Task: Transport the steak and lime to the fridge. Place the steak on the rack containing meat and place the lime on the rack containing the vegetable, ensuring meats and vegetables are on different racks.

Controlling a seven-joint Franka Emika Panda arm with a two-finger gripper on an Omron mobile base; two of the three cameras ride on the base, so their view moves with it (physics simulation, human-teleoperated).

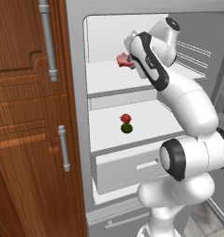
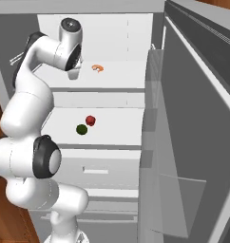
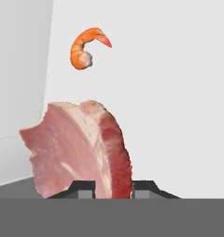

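— Where is the steak (image 3: 81, 148)?
— Clamped between the closed fingers of the gripper (image 3: 113, 187), held over the upper rack (image 1: 109, 78) inside the open fridge (image 1: 79, 115), with the orange meat piece (image 3: 86, 46) lying farther back on that shelf.
— And the lime (image 1: 127, 128)?
— On the lower shelf (image 2: 112, 128), close to the red vegetable (image 1: 126, 118).

Arm hides most of steak (image 1: 123, 60) in right base view; jaws' tips barely visible.
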